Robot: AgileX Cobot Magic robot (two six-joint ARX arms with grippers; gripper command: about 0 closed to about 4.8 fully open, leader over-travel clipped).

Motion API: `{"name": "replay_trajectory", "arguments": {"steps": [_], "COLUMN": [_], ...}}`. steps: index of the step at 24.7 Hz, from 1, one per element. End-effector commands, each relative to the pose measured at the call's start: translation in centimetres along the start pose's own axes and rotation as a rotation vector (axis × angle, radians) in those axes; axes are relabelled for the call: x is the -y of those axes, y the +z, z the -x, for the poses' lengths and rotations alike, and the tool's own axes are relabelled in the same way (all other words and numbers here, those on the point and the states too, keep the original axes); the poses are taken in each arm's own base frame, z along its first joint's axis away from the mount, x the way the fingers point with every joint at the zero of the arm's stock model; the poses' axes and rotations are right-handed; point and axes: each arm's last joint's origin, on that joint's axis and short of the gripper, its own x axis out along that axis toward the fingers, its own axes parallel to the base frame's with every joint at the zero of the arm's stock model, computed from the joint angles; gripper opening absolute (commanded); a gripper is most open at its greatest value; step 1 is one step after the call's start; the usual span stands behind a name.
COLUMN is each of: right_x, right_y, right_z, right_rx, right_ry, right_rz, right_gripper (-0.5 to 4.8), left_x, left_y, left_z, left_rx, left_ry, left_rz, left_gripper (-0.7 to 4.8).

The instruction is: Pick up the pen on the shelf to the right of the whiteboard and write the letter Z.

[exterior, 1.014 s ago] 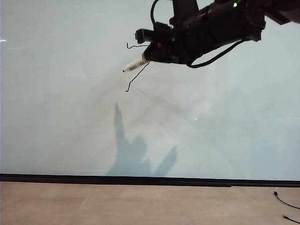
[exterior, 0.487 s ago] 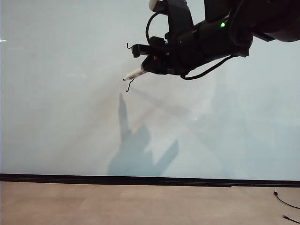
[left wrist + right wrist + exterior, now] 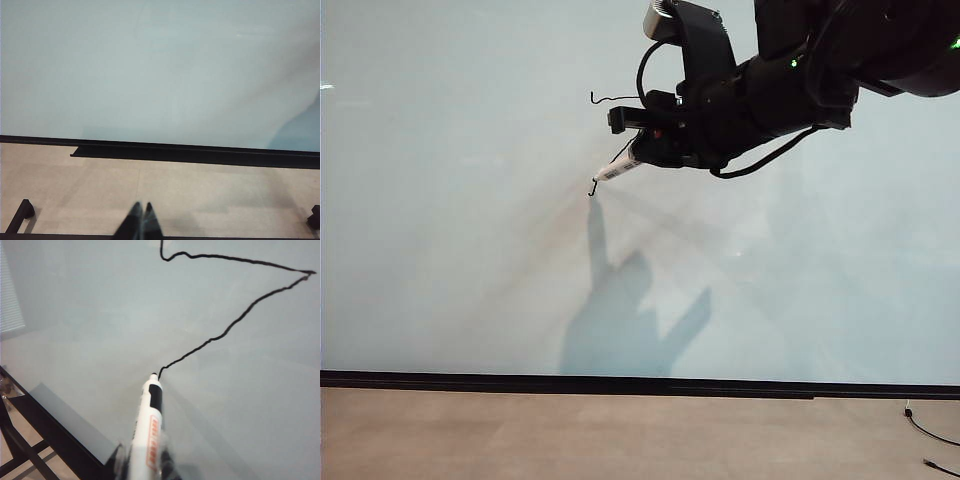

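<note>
Pen (image 3: 149, 432) in the right gripper (image 3: 642, 153), clamped between the jaws, white barrel slanting down toward about eight o'clock in the exterior view, its dark tip touching the whiteboard (image 3: 460, 250) at the lower end of the drawn line. In the right wrist view the tip sits right at the end of the diagonal stroke. The letter Z (image 3: 235, 305) is unfinished: a wobbly top bar with a small hook at its left end, then a diagonal running down to the tip, with no bottom bar yet. In the exterior view the arm hides most of the diagonal; the top bar shows at about eleven o'clock from the gripper.

No container is in view.

The right gripper hangs high on the board, right of centre, its shadow spread on the board below at about six o'clock. The left gripper (image 3: 140, 222) is low, above the tan floor (image 3: 200, 195), its fingers pressed together and empty, pointing at the black strip (image 3: 200, 152) along the board's lower edge.

Compared with a second ago, the pen tip has dropped from beside the mid-diagonal to the line's lower end, and the gripper's shadow has shifted slightly rightward.
</note>
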Motion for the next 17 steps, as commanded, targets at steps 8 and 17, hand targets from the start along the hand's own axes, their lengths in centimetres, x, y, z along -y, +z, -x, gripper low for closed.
{"name": "replay_trajectory", "arguments": {"steps": [8, 17], "right_x": [0.40, 0.55], "right_y": [0.11, 0.09], "right_z": [-0.09, -0.09], "right_rx": [0.009, 0.007], "right_ry": [-0.016, -0.013], "right_rz": [-0.009, -0.013], "right_gripper": [-0.05, -0.05], "left_x": [0.00, 0.00], "left_y": [0.18, 0.18], "left_z": [0.02, 0.02], "left_rx": [0.013, 0.013], "left_ry": [-0.001, -0.001], "left_rz": [-0.004, -0.004], "left_gripper": [-0.04, -0.05]}}
